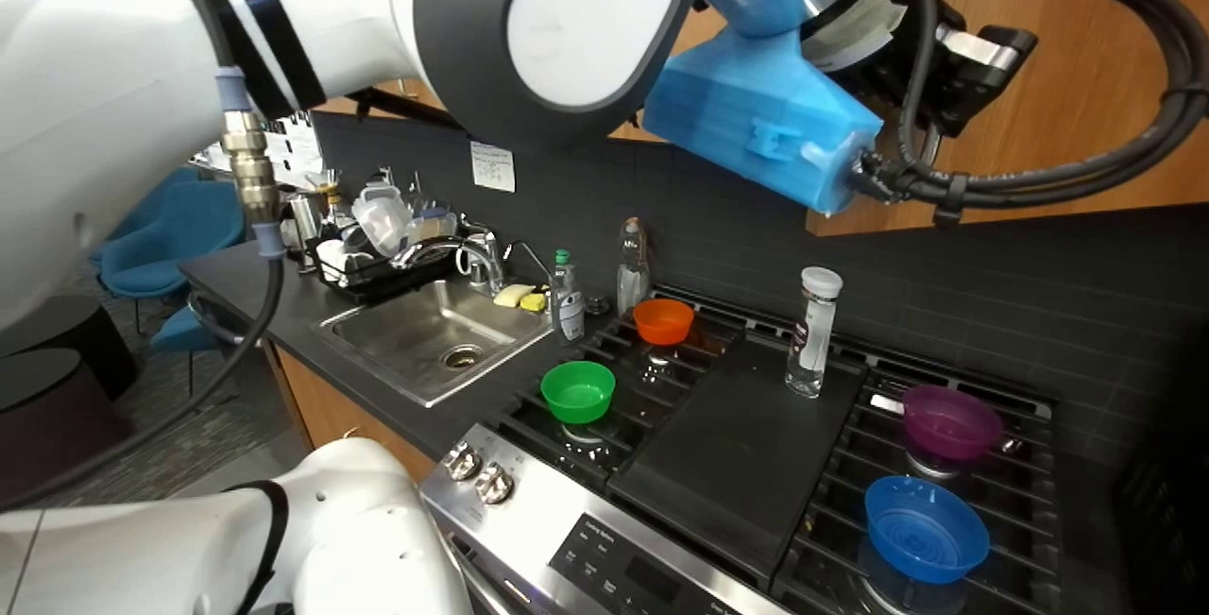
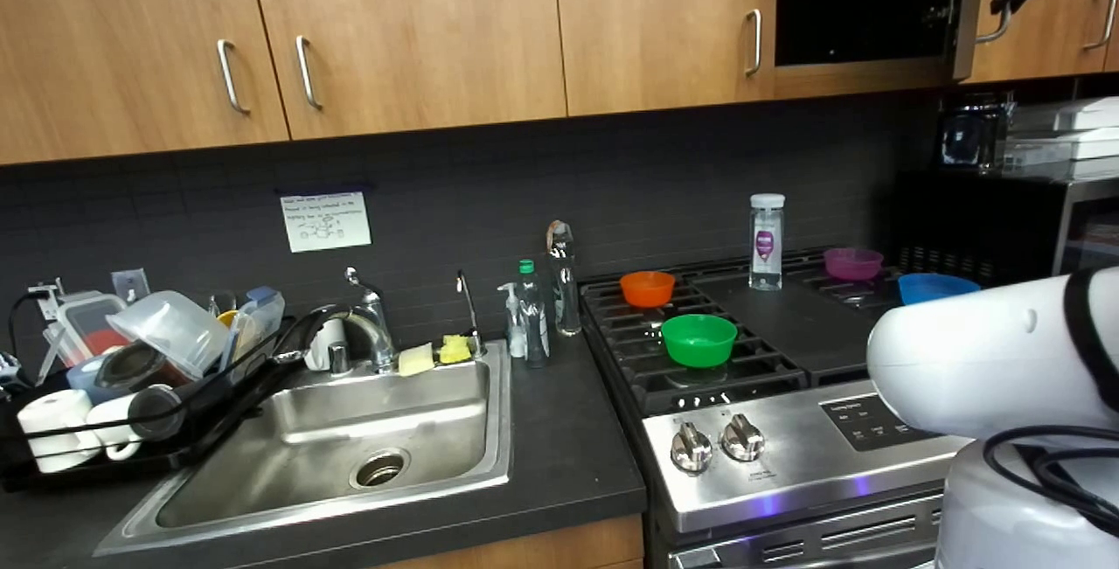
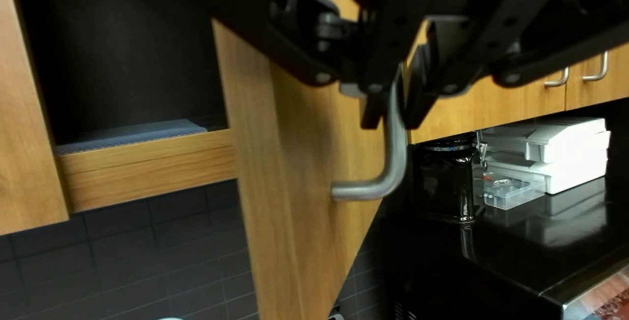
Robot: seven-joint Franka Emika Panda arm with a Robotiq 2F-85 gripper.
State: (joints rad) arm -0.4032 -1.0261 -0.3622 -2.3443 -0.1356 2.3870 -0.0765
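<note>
cabinet door (image 3: 300,197) standing open, nice | end effector (image 3: 394,116) clamped on its handle (image 3: 396,155) | what's left, imo: letting go

- The handle (image 3: 396,158) is a smooth, silver-grey metal bar; its lower end curves round and runs back into the wood.
- It runs upright, is gripped along its straight stretch, and above that is partly hidden in the wrist view.
- It is fixed to the outer face of the cabinet door (image 3: 295,177), a flat panel of light brown wood with a fine grain.
- The door stands open, swung out from the cabinet (image 3: 147,161), which is dark inside.
- In an exterior view, the handle (image 2: 996,31) shows high up near the right side, just past the door's edge.
</note>
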